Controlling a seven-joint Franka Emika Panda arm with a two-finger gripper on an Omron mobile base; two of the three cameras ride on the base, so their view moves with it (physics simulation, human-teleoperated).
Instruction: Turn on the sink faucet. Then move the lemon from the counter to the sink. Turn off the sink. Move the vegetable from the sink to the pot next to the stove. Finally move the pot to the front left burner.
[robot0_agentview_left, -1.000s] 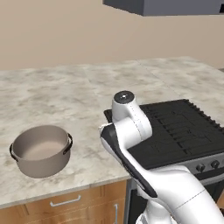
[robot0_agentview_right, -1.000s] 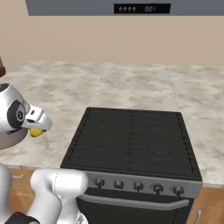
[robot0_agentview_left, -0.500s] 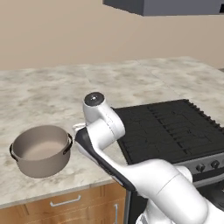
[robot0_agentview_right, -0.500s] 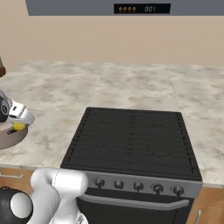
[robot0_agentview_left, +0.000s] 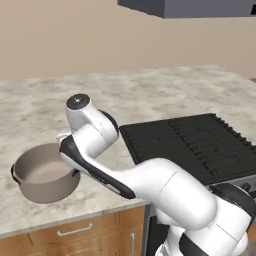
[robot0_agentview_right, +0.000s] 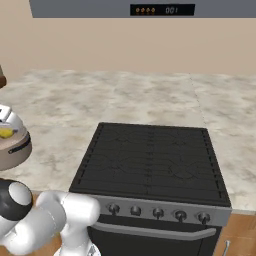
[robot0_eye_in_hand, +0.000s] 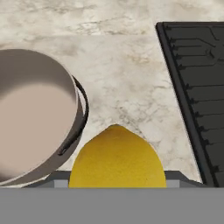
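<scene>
A yellow lemon (robot0_eye_in_hand: 117, 158) is held in my gripper (robot0_agentview_right: 6, 131), which is shut on it; the fruit hides the fingertips in the hand view. In the right base view the lemon (robot0_agentview_right: 5, 133) hangs just above the near rim of the grey pot (robot0_agentview_right: 15, 148). The pot (robot0_agentview_left: 42, 172), with its pale inside bare, stands on the marbled counter (robot0_agentview_left: 125, 95) left of the black stove (robot0_agentview_left: 190, 145). In the hand view, the pot (robot0_eye_in_hand: 35, 113) lies left of the lemon and the stove (robot0_eye_in_hand: 197, 87) lies right. My arm hides the hand in the left base view.
A strip of counter (robot0_eye_in_hand: 127, 87) separates the pot from the cooktop. The stove's front knobs (robot0_agentview_right: 157, 212) face the base. A range hood (robot0_agentview_right: 145, 9) hangs above the stove, well over the arm's height.
The arm has swung left, carrying the lemon from beside the stove's left edge over to the pot's rim. The pot and the base have stayed put.
</scene>
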